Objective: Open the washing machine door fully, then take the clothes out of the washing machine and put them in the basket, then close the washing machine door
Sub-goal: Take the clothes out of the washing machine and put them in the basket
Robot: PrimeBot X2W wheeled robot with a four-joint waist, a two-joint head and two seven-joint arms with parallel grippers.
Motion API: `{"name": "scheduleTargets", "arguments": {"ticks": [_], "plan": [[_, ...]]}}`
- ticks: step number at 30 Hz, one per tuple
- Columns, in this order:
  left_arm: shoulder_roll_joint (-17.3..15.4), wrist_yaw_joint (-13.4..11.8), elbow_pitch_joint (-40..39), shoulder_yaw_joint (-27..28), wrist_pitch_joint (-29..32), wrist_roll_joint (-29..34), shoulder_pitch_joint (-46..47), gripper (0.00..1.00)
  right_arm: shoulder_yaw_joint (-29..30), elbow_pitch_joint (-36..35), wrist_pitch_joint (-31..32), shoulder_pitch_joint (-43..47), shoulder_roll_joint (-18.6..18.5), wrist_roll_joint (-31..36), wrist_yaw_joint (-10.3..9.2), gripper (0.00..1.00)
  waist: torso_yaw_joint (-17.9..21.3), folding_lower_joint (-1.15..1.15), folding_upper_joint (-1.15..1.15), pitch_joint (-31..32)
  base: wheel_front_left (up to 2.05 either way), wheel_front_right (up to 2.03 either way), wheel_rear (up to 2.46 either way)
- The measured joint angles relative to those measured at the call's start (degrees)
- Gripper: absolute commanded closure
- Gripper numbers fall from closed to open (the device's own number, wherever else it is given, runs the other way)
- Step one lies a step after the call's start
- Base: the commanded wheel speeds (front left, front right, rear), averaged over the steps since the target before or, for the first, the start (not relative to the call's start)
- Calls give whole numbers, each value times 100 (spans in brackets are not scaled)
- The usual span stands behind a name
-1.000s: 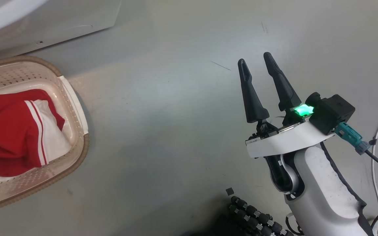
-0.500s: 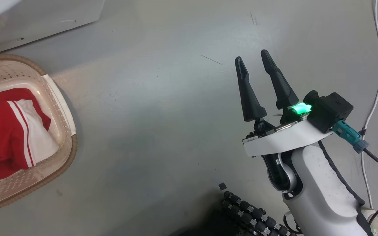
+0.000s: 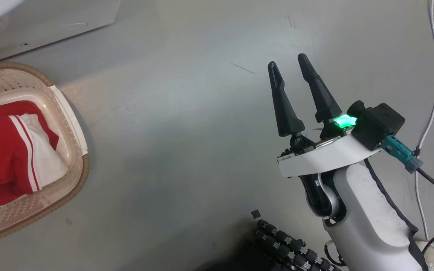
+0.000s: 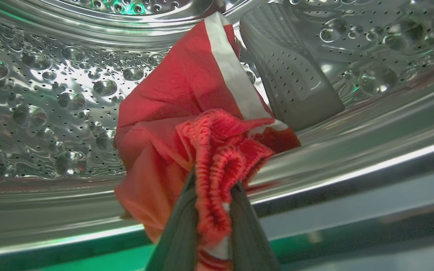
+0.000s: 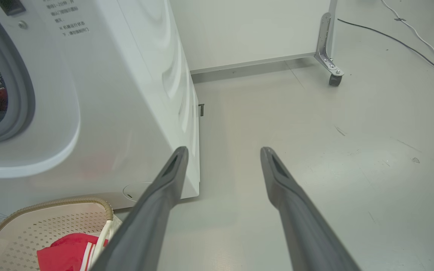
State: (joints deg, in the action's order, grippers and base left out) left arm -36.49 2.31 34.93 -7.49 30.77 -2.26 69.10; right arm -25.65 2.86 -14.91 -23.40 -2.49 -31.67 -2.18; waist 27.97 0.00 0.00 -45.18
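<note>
Clothing (image 4: 171, 105), red with a white band, hangs pinched tight in the left hand (image 4: 211, 184) at the drum (image 4: 51, 94) lip; basket (image 3: 83, 171) sits lower left, below the washing machine (image 5: 126, 94) front; right hand (image 3: 287, 60) splayed, empty.

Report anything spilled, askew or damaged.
Nothing stands out. The red-and-white garment lies inside the cream perforated basket, and the left gripper pinches a second red garment in the steel drum.
</note>
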Motion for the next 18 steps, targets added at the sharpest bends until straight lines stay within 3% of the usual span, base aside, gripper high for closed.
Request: {"name": "scheduleTargets", "arguments": {"ticks": [8, 18], "plan": [[47, 2, -57, -44, -115, 0, 57, 100, -10, 13, 0, -21, 0, 0, -1, 0, -2, 0, 0, 32, 0, 0, 0], [423, -11, -102, 98, -723, -276, 55, 100, 0, 101, 0, -72, -1, 62, -2, 0, -49, 0, 0, 222, 0, 0, 0]]}}
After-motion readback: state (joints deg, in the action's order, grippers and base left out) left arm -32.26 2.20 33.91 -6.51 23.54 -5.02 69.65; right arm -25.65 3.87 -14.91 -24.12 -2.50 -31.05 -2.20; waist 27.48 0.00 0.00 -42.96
